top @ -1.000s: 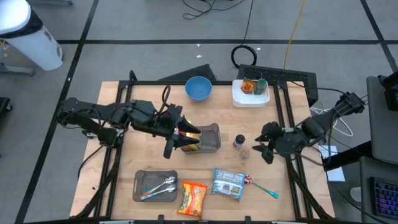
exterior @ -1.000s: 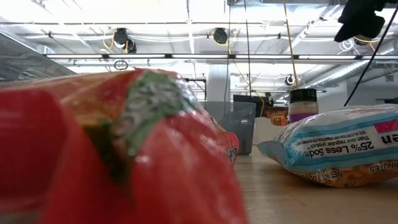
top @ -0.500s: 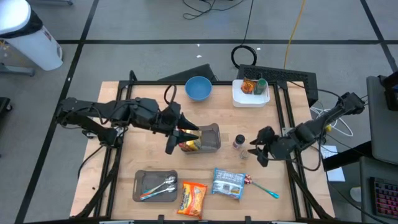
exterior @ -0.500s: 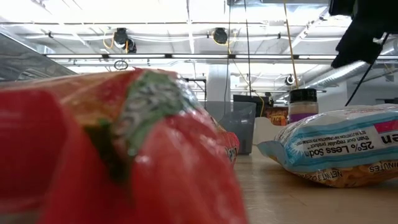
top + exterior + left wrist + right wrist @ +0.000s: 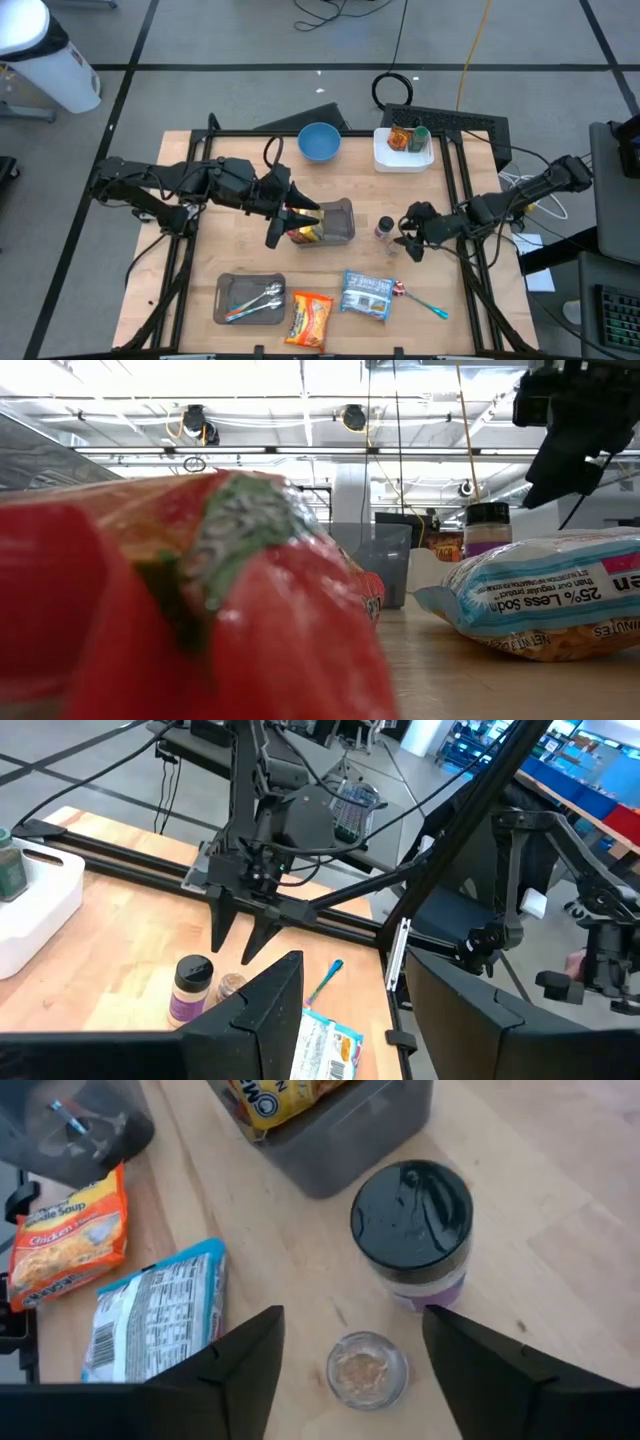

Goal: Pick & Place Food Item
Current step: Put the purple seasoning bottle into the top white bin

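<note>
Beside grey bin (image 5: 337,222), on its right-arm side, stands spice jar (image 5: 385,228), upright, small glass dish (image 5: 394,245) touching-close. Right end effector (image 5: 408,240) just short of jar, fingers apart, nothing held, clearly nearer. Left end effector (image 5: 297,222) at bin, fingers apart high above noodle pack (image 5: 303,232). Right wrist view shows jar's black lid (image 5: 411,1204) beyond fingers; low view shows only jar's top half.

Pale wood table (image 5: 240,250) (matt), glossy plastic soup packets (image 5: 68,1238), glass jar (image 5: 367,1370)
</note>
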{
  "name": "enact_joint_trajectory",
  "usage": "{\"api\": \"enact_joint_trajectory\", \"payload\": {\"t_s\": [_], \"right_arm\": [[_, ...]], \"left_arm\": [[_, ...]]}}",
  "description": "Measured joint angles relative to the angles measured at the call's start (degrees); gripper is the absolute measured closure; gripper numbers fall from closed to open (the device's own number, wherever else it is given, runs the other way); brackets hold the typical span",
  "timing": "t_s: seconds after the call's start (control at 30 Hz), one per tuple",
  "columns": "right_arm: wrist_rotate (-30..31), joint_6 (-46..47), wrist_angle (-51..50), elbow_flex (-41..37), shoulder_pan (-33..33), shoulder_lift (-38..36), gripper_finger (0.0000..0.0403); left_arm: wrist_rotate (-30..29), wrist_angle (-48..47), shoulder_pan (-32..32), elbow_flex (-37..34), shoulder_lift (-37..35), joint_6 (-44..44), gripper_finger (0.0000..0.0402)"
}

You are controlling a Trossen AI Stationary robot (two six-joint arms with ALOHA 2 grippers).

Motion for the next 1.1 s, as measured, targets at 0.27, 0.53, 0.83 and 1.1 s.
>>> {"api": "enact_joint_trajectory", "payload": {"t_s": [0.27,0.53,0.83,1.1], "right_arm": [[-0.20,-5.25,0.90,-0.02,-4.16,0.36,0.0099],[0.05,-9.31,2.01,-0.02,-4.65,5.02,0.0076],[4.28,-9.01,10.48,-5.03,-4.45,8.59,0.0084],[4.83,-6.10,20.71,-12.07,-4.45,8.57,0.0084]], "left_arm": [[0.02,-0.02,1.14,0.00,0.00,-1.65,0.0217],[-0.02,0.00,1.16,0.00,0.00,-1.63,0.0217],[-1.19,-0.02,1.16,0.00,0.00,-1.76,0.0218],[-1.53,-0.04,1.15,0.00,0.00,-2.79,0.0217]]}}
